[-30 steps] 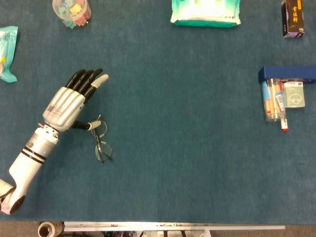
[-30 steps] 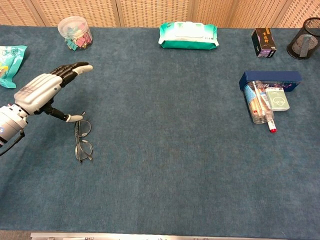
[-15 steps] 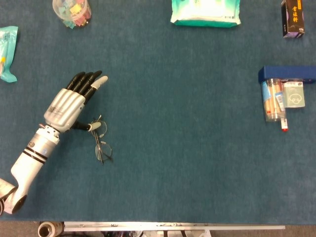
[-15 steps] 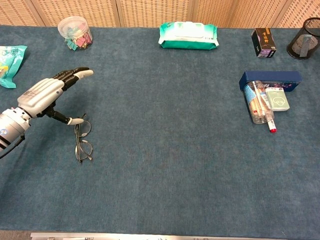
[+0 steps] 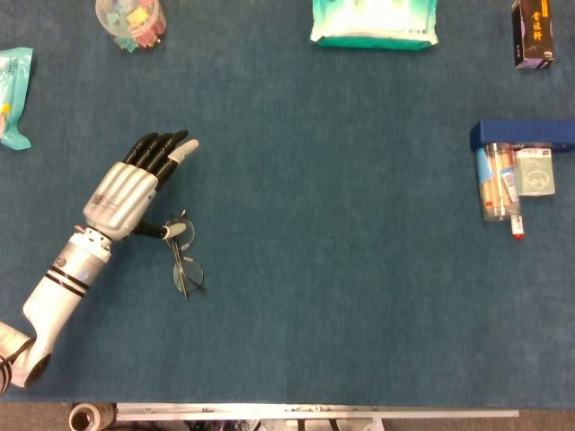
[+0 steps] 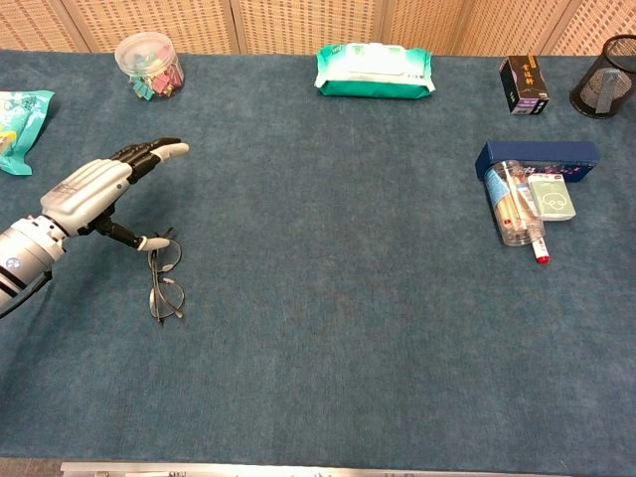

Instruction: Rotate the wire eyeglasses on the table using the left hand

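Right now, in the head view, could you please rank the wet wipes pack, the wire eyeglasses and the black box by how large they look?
1. Wet wipes pack, though the frame crops it.
2. Wire eyeglasses.
3. Black box, close to the eyeglasses in size, so that order is unsure.

wire eyeglasses (image 5: 184, 257) | thin frame | flat on table, left side

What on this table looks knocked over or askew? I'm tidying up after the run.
One thing: the clear tube on the right lies on its side against the blue box, with a small card beside it. The wire eyeglasses lie flat by the left hand; nothing looks spilled.
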Tool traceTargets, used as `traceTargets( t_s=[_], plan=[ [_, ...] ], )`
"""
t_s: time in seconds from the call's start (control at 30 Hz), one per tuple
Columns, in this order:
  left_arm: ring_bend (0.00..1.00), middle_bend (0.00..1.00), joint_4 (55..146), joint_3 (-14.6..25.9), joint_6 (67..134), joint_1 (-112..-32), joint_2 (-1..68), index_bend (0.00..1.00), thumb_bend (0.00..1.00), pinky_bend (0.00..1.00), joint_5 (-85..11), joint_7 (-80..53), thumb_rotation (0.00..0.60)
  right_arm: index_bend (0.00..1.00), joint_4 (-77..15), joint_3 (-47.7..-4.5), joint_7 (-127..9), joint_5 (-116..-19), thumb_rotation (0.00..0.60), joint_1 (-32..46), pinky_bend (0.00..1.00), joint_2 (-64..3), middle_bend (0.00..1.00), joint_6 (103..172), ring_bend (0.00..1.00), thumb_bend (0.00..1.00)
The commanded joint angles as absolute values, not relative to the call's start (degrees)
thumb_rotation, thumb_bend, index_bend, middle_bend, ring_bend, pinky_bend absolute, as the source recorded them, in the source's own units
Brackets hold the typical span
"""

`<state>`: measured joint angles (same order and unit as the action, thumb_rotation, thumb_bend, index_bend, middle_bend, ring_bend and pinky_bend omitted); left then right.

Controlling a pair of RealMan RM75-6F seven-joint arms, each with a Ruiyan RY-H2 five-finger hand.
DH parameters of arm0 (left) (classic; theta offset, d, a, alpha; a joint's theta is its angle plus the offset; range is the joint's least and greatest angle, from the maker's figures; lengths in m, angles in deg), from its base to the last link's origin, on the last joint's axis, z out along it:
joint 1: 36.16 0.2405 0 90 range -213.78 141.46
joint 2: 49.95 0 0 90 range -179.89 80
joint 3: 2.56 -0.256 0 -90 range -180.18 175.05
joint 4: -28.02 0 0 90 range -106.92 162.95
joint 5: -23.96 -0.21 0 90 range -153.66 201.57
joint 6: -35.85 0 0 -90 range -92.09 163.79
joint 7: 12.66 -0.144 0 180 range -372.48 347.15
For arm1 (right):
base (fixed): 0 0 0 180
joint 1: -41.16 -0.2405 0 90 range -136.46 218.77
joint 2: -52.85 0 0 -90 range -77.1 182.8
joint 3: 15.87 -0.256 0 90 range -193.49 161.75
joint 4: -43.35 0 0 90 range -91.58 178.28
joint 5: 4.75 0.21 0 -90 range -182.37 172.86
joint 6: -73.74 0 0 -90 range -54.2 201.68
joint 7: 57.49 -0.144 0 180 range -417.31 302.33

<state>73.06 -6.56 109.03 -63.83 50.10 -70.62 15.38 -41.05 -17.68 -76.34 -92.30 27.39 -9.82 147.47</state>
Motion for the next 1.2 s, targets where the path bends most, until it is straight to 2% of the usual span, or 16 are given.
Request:
traceTargets(
  t_s=[0.03,0.3,0.43,0.73,0.9,1.03,1.2],
  plan=[
    [0.00,0.00,74.38,-6.58,110.93,-63.61,49.08,0.01,0.00,0.00,-71.28,14.64,0.600,0.00,-41.26,-17.83,-76.22,-92.40,0.600,27.40,0.21,-9.59,0.09,147.77,0.00,0.00],
    [0.00,0.00,84.48,-4.10,119.65,-60.80,42.00,0.01,0.00,0.01,-70.72,8.49,0.600,0.00,-42.33,-17.64,-75.58,-92.63,0.600,28.17,0.21,-8.63,0.09,149.00,0.00,0.00],
    [0.00,0.00,89.47,-3.28,122.44,-58.88,37.80,0.02,0.00,0.06,-69.85,5.66,0.600,0.00,-42.96,-17.28,-75.21,-92.64,0.600,28.75,0.21,-8.26,0.09,149.41,0.00,0.00],
    [0.00,0.00,104.05,-3.52,124.34,-53.38,26.24,0.04,0.00,0.14,-65.96,-0.53,0.600,0.00,-45.39,-17.50,-72.54,-91.83,0.600,30.20,0.21,-7.95,0.09,151.34,0.00,0.00],
    [0.01,0.01,109.04,-4.49,124.58,-49.98,21.51,0.10,0.00,0.19,-63.64,-3.21,0.600,0.01,-47.34,-17.81,-68.81,-90.50,0.600,31.35,0.21,-8.41,0.10,152.65,0.00,0.00],
    [0.04,0.03,112.49,-5.45,125.59,-46.98,18.18,0.11,0.00,0.25,-62.21,-5.49,0.600,0.01,-48.49,-17.64,-66.96,-89.77,0.600,32.67,0.21,-8.77,0.10,153.92,0.00,0.00],
    [0.04,0.04,115.59,-6.24,128.94,-42.59,15.33,0.11,0.00,0.26,-61.28,-6.09,0.600,0.02,-49.22,-17.31,-65.61,-88.77,0.600,34.15,0.21,-9.40,0.10,154.79,0.00,0.00]
  ],
)
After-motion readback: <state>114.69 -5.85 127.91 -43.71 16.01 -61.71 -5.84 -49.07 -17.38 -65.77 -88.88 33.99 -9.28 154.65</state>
